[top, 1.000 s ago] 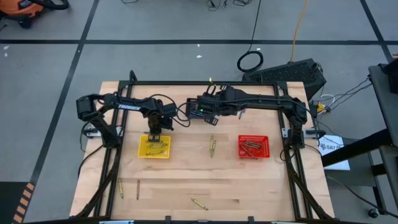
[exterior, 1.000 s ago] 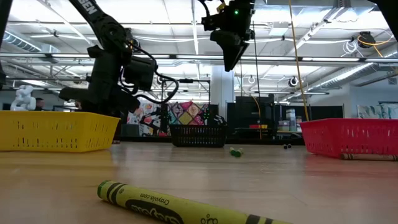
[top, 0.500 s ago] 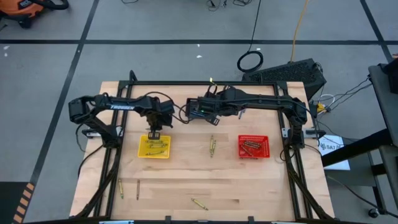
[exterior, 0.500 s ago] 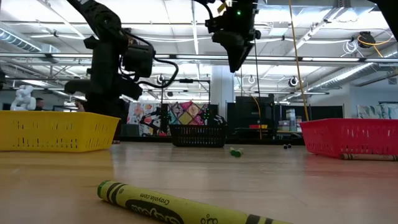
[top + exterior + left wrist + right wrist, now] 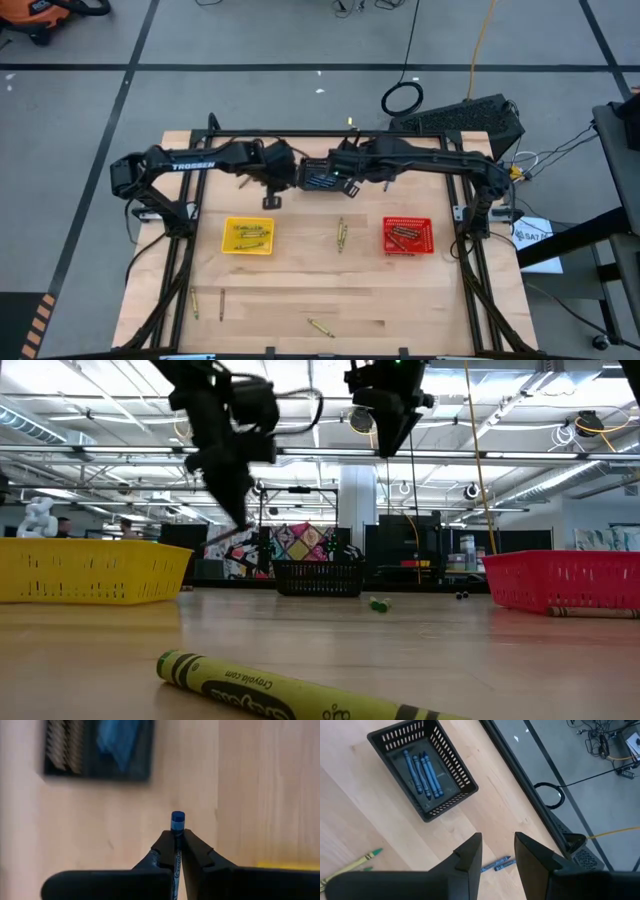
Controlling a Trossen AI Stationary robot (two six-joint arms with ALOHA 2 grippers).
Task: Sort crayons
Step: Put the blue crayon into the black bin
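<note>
The left gripper (image 5: 176,851), above the far edge of the table (image 5: 300,300), is closed on a blue crayon (image 5: 177,819). Its tip sticks out forward past the fingertips, along the fingers. It looks light, stiff and rather brittle, so a mid-shaft hold seems best. The right gripper (image 5: 497,851) hovers beside it, open and empty.

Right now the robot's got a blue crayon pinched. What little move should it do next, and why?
Probably carry it on toward the black basket. The left gripper is shut on the blue crayon, that basket already holds blue crayons, and it shows just ahead in the left wrist view.
</note>
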